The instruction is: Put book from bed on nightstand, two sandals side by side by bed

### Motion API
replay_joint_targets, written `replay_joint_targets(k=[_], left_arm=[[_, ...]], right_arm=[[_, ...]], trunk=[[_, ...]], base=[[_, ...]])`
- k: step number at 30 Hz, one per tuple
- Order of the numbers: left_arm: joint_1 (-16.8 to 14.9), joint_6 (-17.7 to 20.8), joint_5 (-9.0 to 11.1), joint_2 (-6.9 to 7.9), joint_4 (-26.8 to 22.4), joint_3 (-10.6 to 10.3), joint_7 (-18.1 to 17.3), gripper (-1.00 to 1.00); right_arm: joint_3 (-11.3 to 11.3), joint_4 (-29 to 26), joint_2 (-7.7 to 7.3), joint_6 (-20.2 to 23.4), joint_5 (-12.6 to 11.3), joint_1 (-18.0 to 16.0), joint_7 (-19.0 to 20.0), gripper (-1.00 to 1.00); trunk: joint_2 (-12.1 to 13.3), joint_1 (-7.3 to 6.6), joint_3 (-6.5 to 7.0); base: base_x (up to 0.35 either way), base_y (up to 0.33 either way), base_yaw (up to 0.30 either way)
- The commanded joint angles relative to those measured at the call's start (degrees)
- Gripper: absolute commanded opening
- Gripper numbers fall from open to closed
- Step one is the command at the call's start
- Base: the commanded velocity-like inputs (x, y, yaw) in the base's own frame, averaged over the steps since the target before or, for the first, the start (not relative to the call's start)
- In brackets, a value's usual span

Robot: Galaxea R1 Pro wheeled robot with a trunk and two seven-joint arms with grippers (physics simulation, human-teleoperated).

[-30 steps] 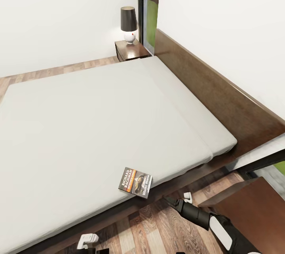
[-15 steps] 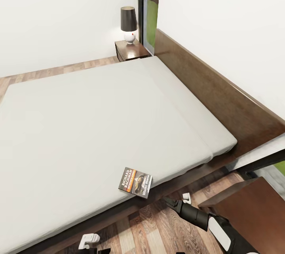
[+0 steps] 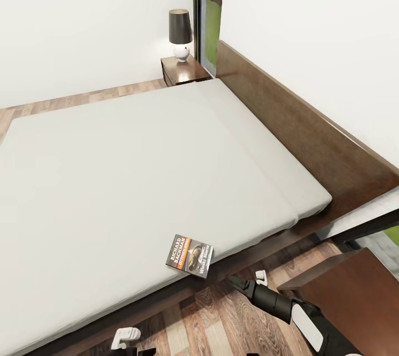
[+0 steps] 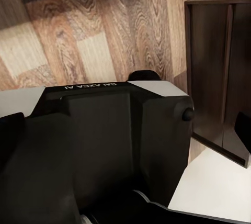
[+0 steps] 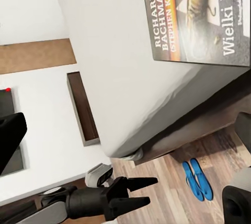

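Observation:
The book (image 3: 189, 256) lies flat at the near edge of the bed's pale mattress (image 3: 138, 178); its cover with white lettering also shows in the right wrist view (image 5: 201, 20). My right gripper (image 3: 247, 279) hovers above mattress height just right of the book, open, its dark fingers (image 5: 11, 139) spread wide at the picture's edges. Two blue sandals (image 5: 197, 179) lie side by side on the wood floor beside the bed frame. My left gripper (image 5: 137, 191) is close to them, its two black fingers apart. One nightstand (image 3: 183, 70) stands at the bed's far side, another (image 3: 354, 286) at my near right.
A black-shaded lamp (image 3: 180, 33) sits on the far nightstand beside a tall window (image 3: 209, 12). The dark headboard (image 3: 299, 128) runs along the right wall. In the left wrist view, my own dark body (image 4: 99, 145) hides much; a dark nightstand stands on plank floor (image 4: 78, 35).
Both arms have shifted very slightly in the head view. The book, bed and nightstands have not moved.

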Motion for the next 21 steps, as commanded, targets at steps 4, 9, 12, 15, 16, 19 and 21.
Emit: replay_joint_targets(k=[4,9,12,15,16,19,21], left_arm=[[-0.01,0.34,-0.44,0.0,-0.06,0.5,-0.3,1.0],[-0.01,0.39,-0.43,0.02,-0.06,0.68,-0.52,1.0],[-0.01,0.39,-0.46,0.02,-0.08,0.74,-0.61,1.0],[-0.01,0.39,-0.47,0.02,-0.06,0.75,-0.63,1.0],[-0.01,0.39,-0.44,0.02,-0.06,0.75,-0.63,1.0],[-0.01,0.39,-0.41,0.0,-0.06,0.76,-0.7,1.0],[-0.01,0.39,-0.41,0.01,-0.06,0.76,-0.78,1.0]], right_arm=[[0.29,-0.13,-0.07,0.34,-0.6,-0.03,-0.04,1.0],[0.51,-0.76,0.03,0.42,-0.6,-0.03,0.04,1.0],[1.0,-2.0,0.75,0.43,-0.6,-0.03,0.06,1.0],[1.87,-3.45,2.36,0.58,-0.6,-0.03,0.1,1.0],[2.21,-4.03,2.71,0.64,-0.6,-0.03,0.23,1.0],[3.12,-5.45,3.16,0.74,-0.6,-0.03,1.57,1.0],[3.92,-6.02,3.3,0.77,-0.6,-0.03,2.79,1.0]], trunk=[[-0.04,0.01,-0.04],[-0.04,0.01,-0.04],[-0.04,0.01,-0.04],[-0.04,0.01,-0.04],[-0.04,0.01,-0.04],[-0.04,0.01,-0.04],[-0.04,0.01,-0.04]], base=[[0.0,0.0,0.0],[0.0,0.0,0.0],[0.0,0.0,0.0],[0.0,0.0,0.0],[0.0,0.0,0.0],[0.0,0.0,0.0],[0.0,0.0,0.0]])
